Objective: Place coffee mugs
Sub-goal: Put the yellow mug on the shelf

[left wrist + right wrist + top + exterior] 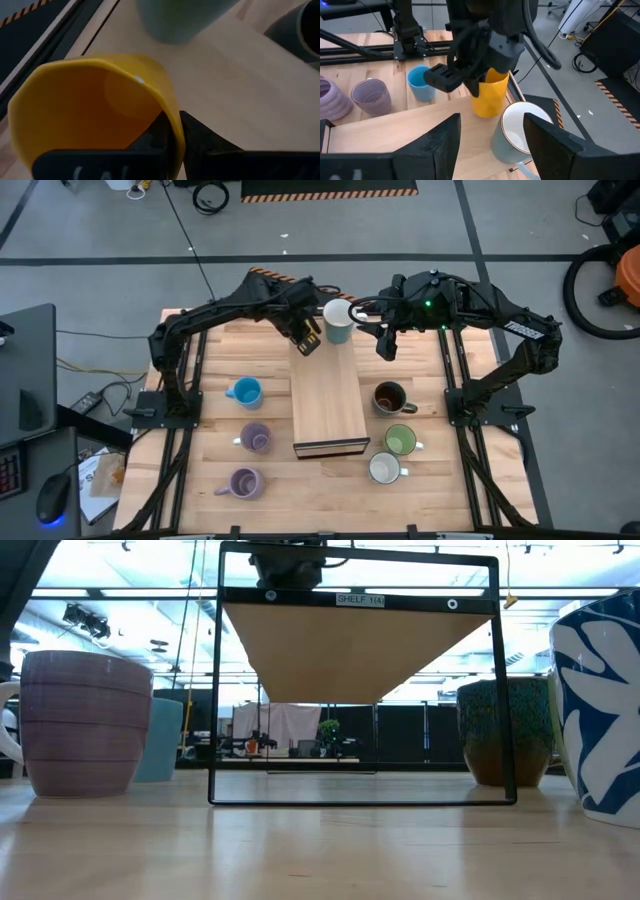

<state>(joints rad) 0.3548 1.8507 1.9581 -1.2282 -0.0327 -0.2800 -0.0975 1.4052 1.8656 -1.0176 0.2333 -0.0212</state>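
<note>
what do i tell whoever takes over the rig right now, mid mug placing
Left pincer: shut on the orange mug rim, at the board far end.
Right pincer: open, empty, just right of that end.
Done: a pale mug stands on the board beside the orange one.
Left to do: light blue mug and lavender mugs on the table left of the board; dark brown mug, green mug and white mug to its right.

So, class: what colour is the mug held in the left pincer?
Yellow-orange mug; the right wrist view shows it best.
</note>
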